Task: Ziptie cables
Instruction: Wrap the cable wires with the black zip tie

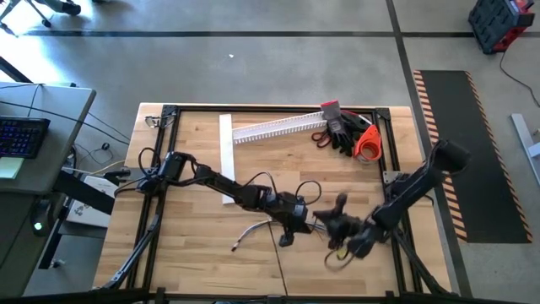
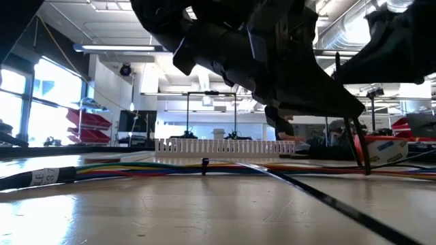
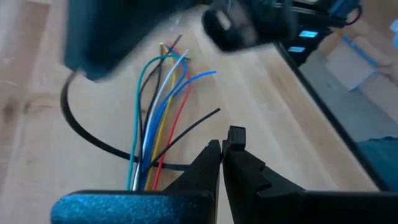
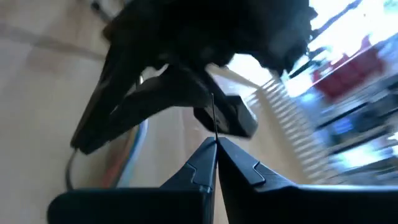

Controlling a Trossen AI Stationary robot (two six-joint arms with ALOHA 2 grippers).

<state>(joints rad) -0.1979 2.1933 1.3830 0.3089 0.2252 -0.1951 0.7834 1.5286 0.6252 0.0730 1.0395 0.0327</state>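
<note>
Midway: ziptie (image 3: 87, 134) looped round cables (image 3: 152, 118), not yet cinched; left gripper (image 3: 222, 155) closed on ziptie, right gripper (image 4: 214, 152) pinching ziptie tail.

the left gripper (image 3: 222, 163) is seen with fingers pressed together, clamped on a thin black ziptie (image 3: 81, 127) that loops around the cables (image 3: 155, 118). the coloured cable ends are fanned out over the wooden table (image 3: 37, 74). the right gripper (image 3: 242, 28) is positioned beyond them, blurred.
</note>
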